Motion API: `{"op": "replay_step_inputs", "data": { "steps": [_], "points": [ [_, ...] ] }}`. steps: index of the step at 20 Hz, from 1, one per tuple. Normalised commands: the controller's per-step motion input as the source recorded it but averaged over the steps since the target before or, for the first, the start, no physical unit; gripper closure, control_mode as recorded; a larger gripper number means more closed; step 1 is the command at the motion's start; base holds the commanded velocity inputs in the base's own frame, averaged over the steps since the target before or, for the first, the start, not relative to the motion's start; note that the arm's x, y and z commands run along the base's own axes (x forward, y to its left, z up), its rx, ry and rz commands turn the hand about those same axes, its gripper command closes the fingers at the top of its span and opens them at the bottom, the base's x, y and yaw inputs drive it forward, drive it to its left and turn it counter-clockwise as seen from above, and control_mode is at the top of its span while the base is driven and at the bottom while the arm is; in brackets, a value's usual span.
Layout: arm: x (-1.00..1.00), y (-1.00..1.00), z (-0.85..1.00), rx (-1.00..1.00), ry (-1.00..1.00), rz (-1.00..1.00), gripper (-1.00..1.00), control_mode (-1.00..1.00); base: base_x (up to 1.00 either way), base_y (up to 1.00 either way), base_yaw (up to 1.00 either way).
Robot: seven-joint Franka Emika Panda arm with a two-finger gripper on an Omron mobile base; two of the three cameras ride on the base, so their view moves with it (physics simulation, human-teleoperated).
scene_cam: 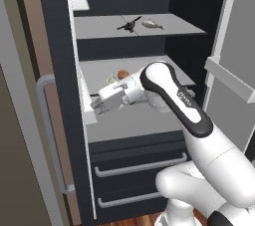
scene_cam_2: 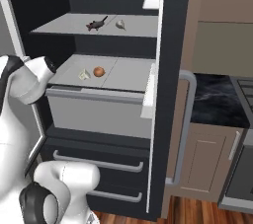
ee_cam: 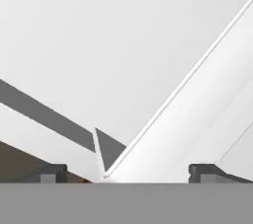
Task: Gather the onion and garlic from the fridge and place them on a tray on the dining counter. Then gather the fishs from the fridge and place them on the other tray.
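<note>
Your onion (scene_cam_2: 99, 71) sits on the middle shelf (scene_cam_2: 123, 72) of the open fridge (scene_cam: 55, 46), well back from the front lip, with a small pale wedge-like thing, probably the garlic (scene_cam_2: 85, 74), just beside it on the left in the right base view. One shelf up you have the fish (scene_cam: 153, 24) and a dark, spiky item (scene_cam: 129, 24) next to it, which I can't identify. Your gripper (scene_cam: 99, 107) hovers outside the shelves, in front of the open left door's inner side, fingers spread wide and holding nothing; the hand view shows both finger tips (ee_cam: 52, 172) far apart with only the white inside of the open door and its bin ahead. From there, you risk catching the open door or its bin if you drive forward, since the hand is low and tight to the door. The onion is small and round, so a nudge from one finger would likely roll it deeper in or into the garlic. Your forearm also partly hides the onion from the left base view, so line up by the right one.
</note>
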Motion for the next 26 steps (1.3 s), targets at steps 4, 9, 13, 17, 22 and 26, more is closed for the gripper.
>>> {"op": "replay_step_inputs", "data": {
  "steps": [4, 9, 13, 17, 22, 26],
  "points": [
    [-0.46, -0.13, 0.23, 0.07, -0.1, 0.0, -1.0, -1.0, 0.0, 0.0, 0.0],
    [-0.51, -0.28, 0.34, 0.03, -0.09, -0.01, -1.0, -1.0, 0.0, 0.0, 0.0],
    [-0.6, -0.48, 0.44, -0.01, -0.08, -0.13, -1.0, -1.0, 0.0, 0.0, 0.0],
    [-0.35, -0.69, 0.46, -0.09, -0.01, -0.27, -1.0, -1.0, 0.0, 0.0, 0.0],
    [-0.08, -0.73, 0.44, -0.16, 0.01, -0.37, -1.0, -1.0, 0.0, 0.0, 0.0],
    [0.0, -0.74, 0.33, -0.18, 0.07, -0.39, -1.0, -1.0, 0.0, 0.0, 0.0]
  ]
}}
